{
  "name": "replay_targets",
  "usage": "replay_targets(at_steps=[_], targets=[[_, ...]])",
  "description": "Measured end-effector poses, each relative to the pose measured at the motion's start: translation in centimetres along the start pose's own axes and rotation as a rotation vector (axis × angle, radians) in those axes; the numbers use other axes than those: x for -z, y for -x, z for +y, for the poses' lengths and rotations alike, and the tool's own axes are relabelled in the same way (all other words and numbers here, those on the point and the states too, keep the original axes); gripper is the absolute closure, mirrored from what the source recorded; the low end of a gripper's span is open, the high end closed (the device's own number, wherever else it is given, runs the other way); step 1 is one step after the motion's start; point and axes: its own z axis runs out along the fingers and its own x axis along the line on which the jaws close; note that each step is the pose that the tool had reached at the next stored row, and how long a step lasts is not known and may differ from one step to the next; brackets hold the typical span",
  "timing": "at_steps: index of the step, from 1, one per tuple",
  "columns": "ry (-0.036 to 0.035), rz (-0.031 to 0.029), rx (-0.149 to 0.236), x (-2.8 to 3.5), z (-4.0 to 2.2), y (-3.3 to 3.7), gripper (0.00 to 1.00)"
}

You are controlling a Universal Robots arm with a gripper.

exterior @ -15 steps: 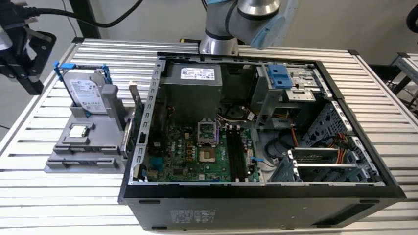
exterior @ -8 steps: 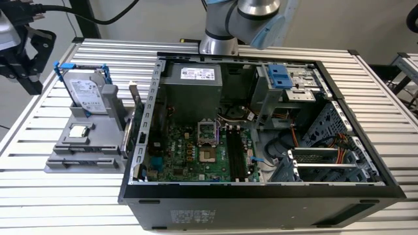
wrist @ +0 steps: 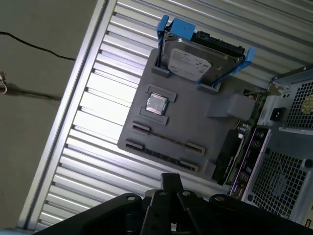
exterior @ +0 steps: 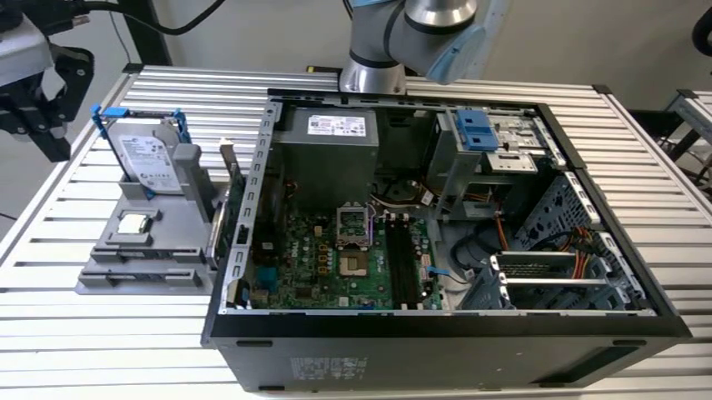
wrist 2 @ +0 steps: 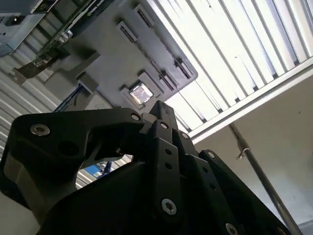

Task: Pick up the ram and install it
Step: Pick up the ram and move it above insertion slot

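On the exterior view's left a grey tray (exterior: 112, 279) lies on the slatted table. In the first wrist view a thin strip stands on edge between two of the tray's holders; it looks like the ram (wrist: 168, 138), though I cannot be sure. My black gripper (exterior: 45, 117) hangs high above the table's left edge, clear of the tray (wrist: 195, 122). In both wrist views its fingertips (wrist: 171, 180) meet at one point (wrist 2: 157, 108) with nothing between them. The motherboard's long black slots (exterior: 401, 258) lie inside the open computer case (exterior: 445, 333).
A silver hard drive in a blue frame (exterior: 145, 154) stands at the tray's back, with a small square silver chip (exterior: 135, 222) in front of it. The case's metal walls rise beside the tray. The arm's base (exterior: 373, 75) stands behind the case. Bare slats surround the tray.
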Motion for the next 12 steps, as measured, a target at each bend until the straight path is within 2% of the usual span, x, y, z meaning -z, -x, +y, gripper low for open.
replay_targets(at_steps=[4,12], targets=[[0.0009,0.0025,0.052,0.00,0.00,0.00,1.00],[0.0020,0.0059,0.122,0.00,0.00,0.00,1.00]])
